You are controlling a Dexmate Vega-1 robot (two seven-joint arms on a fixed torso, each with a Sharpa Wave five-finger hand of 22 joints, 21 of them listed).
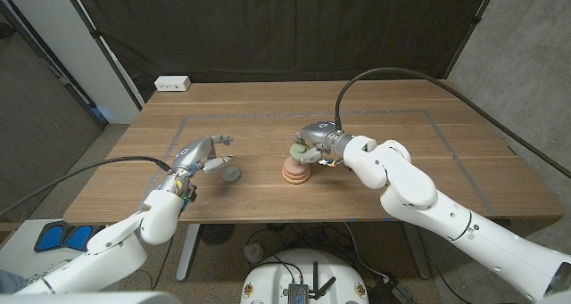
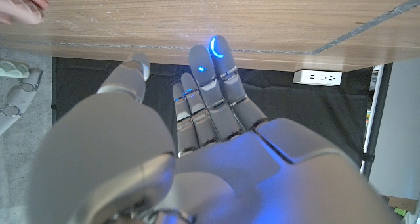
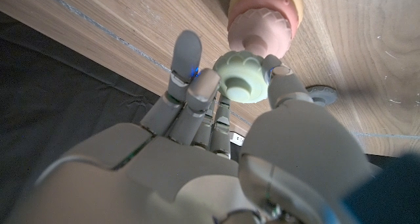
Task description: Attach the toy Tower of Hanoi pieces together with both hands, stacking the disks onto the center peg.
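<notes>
The pale green disk, seen just above the pink stack at the middle of the head frame, is judged light, rigid and smooth, best taken by its scalloped rim. It is pinched at that rim by the right hand, the other fingers being loosely spread. The left hand, left of centre, is held open and empty beside a small grey disk.

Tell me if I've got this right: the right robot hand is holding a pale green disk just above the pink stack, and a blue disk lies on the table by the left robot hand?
Nearly. The loose disk by the left robot hand is grey, not blue, as the head view shows. The rest holds: the right robot hand holds the pale green disk just above the pink stack.
</notes>
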